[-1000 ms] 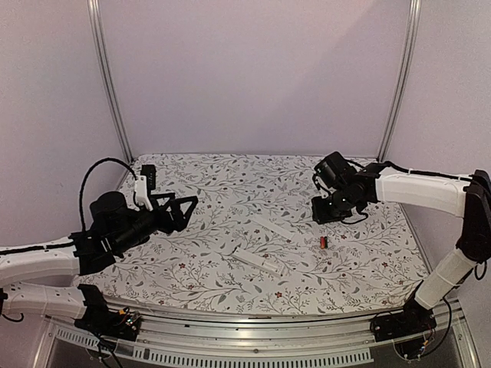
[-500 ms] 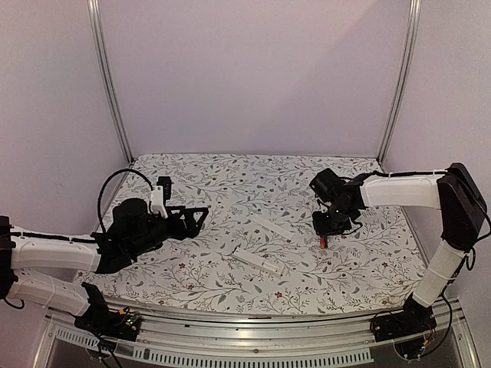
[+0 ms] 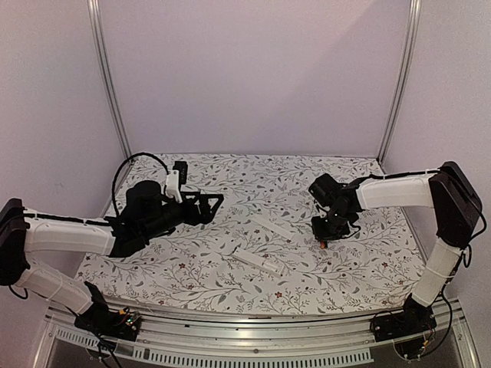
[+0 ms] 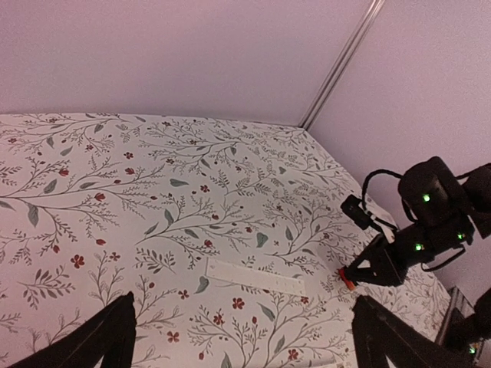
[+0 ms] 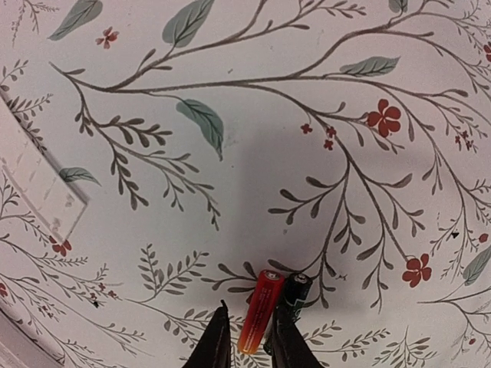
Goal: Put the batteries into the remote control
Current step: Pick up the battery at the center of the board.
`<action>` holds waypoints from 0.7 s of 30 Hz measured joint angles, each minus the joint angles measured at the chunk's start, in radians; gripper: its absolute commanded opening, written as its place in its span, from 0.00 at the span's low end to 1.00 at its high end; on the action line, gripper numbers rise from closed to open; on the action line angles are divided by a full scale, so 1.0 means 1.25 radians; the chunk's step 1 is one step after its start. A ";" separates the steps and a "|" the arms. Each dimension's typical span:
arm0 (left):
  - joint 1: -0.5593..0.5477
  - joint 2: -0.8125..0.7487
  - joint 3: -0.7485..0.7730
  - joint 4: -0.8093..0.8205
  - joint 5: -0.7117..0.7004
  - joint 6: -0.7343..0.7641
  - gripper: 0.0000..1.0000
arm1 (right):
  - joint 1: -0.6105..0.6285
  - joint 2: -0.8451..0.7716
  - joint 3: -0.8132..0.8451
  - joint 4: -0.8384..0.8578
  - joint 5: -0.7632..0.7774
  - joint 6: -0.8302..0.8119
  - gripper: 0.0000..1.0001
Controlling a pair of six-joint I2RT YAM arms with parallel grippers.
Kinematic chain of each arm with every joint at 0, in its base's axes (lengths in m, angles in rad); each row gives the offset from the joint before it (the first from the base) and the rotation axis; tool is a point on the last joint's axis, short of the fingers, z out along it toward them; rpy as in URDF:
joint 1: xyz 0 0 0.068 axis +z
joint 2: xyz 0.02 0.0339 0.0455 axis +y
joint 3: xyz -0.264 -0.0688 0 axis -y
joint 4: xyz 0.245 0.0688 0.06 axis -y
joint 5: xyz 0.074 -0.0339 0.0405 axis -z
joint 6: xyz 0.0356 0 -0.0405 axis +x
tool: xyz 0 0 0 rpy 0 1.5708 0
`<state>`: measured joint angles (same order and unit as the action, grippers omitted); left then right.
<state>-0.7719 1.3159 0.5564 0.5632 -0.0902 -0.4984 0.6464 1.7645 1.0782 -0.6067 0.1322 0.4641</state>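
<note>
Floral tabletop (image 3: 230, 180): right claw (image 5: 249, 337) narrow astride 1 of 2 batteries (image 5: 263, 308), grip unclear; left claw (image 4: 244, 305) wide.

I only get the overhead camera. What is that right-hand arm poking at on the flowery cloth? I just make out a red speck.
Observer: Its wrist camera shows a red-orange battery lying flat on the cloth.
Visitor: Just the one?
Observer: No, a black battery lies right beside it, touching.
Visitor: Has the arm grabbed one?
Observer: The right fingers straddle the red-orange battery's near end; whether they pinch it, I cannot tell.
</note>
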 measured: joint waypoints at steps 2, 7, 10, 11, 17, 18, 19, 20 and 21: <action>0.000 -0.007 -0.002 0.000 -0.001 -0.006 0.98 | 0.000 0.000 -0.006 0.000 -0.003 0.000 0.18; 0.001 -0.054 -0.029 -0.002 -0.003 -0.031 0.96 | 0.000 0.000 -0.011 0.002 -0.006 -0.003 0.17; 0.001 -0.093 -0.047 -0.008 -0.012 -0.055 0.95 | 0.000 0.005 -0.011 0.002 -0.006 -0.013 0.16; 0.001 -0.111 -0.054 -0.011 -0.016 -0.063 0.95 | 0.000 0.009 -0.010 0.003 -0.007 -0.016 0.16; 0.001 -0.212 -0.089 -0.046 -0.052 -0.089 0.95 | 0.000 0.029 -0.005 0.002 -0.006 -0.044 0.12; 0.001 -0.226 -0.092 -0.054 -0.057 -0.088 0.95 | 0.000 0.029 -0.005 0.002 -0.007 -0.045 0.10; 0.001 -0.234 -0.092 -0.060 -0.061 -0.084 0.95 | 0.000 0.029 -0.005 0.003 -0.009 -0.048 0.09; 0.001 -0.239 -0.092 -0.063 -0.065 -0.078 0.95 | 0.000 0.029 -0.005 0.005 -0.013 -0.049 0.08; 0.001 -0.242 -0.092 -0.066 -0.067 -0.071 0.95 | 0.000 0.029 -0.005 0.009 -0.017 -0.049 0.07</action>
<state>-0.7712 1.0134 0.4416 0.4808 -0.1738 -0.5877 0.6464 1.8011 1.0721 -0.5961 0.1108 0.4034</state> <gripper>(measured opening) 0.948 0.098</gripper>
